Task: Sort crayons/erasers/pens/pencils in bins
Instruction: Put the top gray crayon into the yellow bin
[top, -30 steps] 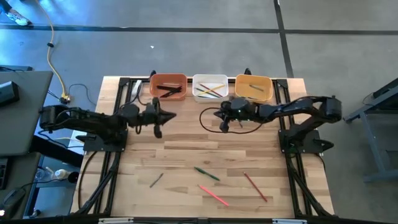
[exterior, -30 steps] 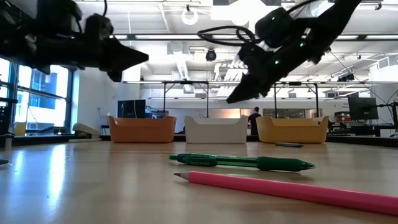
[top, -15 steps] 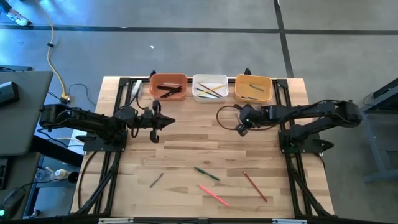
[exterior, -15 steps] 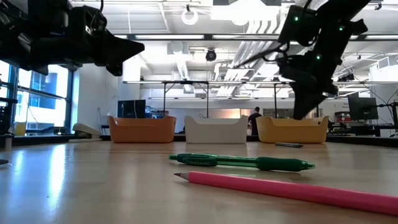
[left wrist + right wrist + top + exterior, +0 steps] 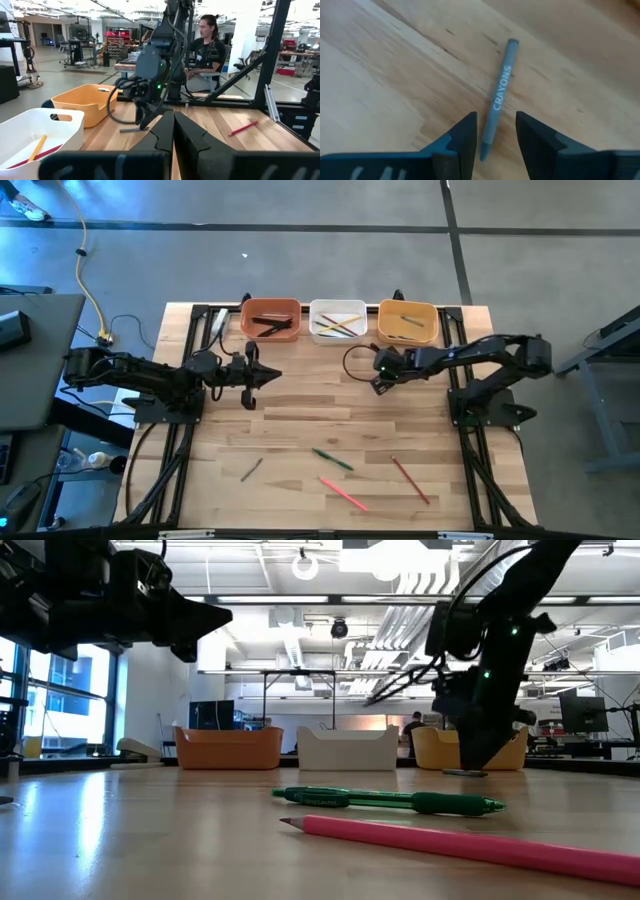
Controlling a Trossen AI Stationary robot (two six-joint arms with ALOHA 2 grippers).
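A grey-blue crayon (image 5: 501, 85) printed CRAYONS lies flat on the wood in front of the yellow-orange bin (image 5: 407, 322). My right gripper (image 5: 495, 122) points down over it, open. One finger stands on either side of the crayon's pointed end without touching it. In the low view the right gripper (image 5: 468, 760) hangs just above the table and the crayon (image 5: 465, 773). My left gripper (image 5: 262, 373) hovers shut and empty, in front of the terracotta bin (image 5: 270, 320). The white bin (image 5: 337, 320) stands between the two. All three bins hold sticks.
Loose on the near half of the table lie a green pen (image 5: 332, 459), a pink pencil (image 5: 343, 493), a red pencil (image 5: 410, 480) and a dark stick (image 5: 251, 469). Black cable loops (image 5: 355, 365) hang by my right arm. A person sits beyond the table (image 5: 207, 42).
My right gripper has swung from in front of the white bin toward the table's right. It has tipped from a slant to pointing down and has come down close to the table over the crayon.
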